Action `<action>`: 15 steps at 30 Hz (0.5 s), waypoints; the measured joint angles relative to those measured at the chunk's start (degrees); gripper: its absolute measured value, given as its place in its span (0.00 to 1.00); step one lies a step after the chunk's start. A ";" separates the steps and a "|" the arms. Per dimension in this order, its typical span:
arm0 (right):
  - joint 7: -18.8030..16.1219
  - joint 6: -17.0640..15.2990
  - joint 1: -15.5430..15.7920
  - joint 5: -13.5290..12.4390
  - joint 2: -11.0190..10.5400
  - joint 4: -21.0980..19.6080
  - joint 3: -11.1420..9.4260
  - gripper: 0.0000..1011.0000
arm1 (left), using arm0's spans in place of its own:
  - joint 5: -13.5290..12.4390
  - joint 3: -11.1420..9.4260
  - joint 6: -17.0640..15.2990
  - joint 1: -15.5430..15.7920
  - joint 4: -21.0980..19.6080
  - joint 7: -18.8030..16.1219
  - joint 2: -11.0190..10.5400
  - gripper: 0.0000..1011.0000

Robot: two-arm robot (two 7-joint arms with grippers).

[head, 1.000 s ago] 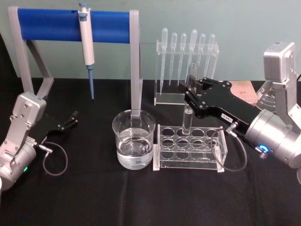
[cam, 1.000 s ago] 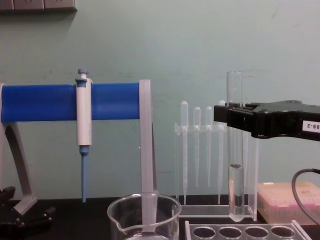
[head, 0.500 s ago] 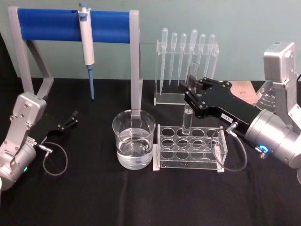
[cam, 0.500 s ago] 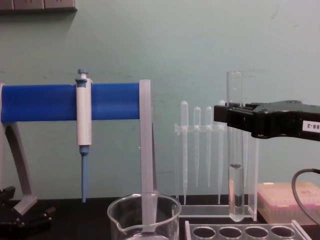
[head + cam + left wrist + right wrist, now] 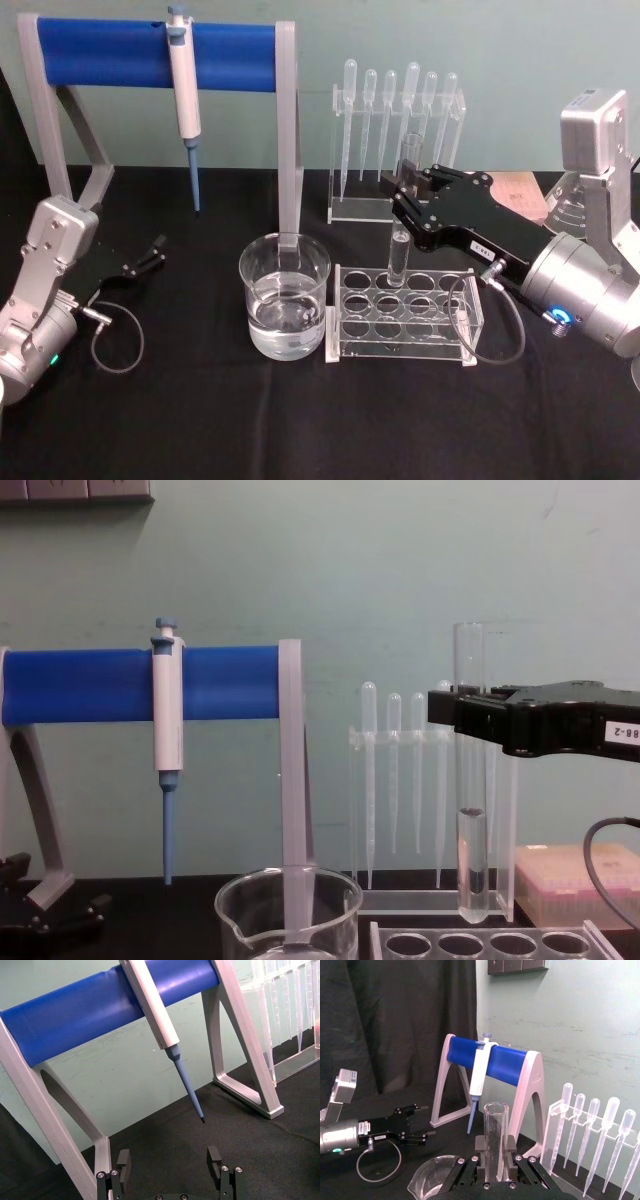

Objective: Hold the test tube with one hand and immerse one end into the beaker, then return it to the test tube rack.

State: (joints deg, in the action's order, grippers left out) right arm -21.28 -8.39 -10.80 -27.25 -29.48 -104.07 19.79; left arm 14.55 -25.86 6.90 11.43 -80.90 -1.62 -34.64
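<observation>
Glass test tube stands upright, clamped in the right gripper's fingers, its round end below them, just over the rack. Lower than those fingers, beside the rack, sits the beaker. Well apart, the left gripper rests with fingers spread, holding nothing

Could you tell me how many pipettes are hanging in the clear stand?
6. The pipettes hang side by side in one row in the clear stand at the back, behind the tube rack.
</observation>
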 joint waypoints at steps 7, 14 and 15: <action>-0.02 -0.11 -0.46 0.00 0.30 0.00 0.24 0.22 | 0.00 0.00 0.00 0.00 0.00 0.00 0.00 0.99; -0.71 -0.54 -4.10 -0.06 3.37 1.22 3.04 0.22 | 0.00 0.00 0.00 0.00 0.00 0.00 0.00 0.99; -0.79 -0.58 -4.65 -0.03 3.80 1.46 3.46 0.22 | 0.00 0.00 0.00 0.00 0.00 0.00 0.00 0.99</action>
State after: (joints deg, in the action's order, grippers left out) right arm -22.08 -8.96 -15.45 -27.28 -25.68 -102.61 23.25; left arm 14.55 -25.86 6.91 11.43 -80.90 -1.62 -34.65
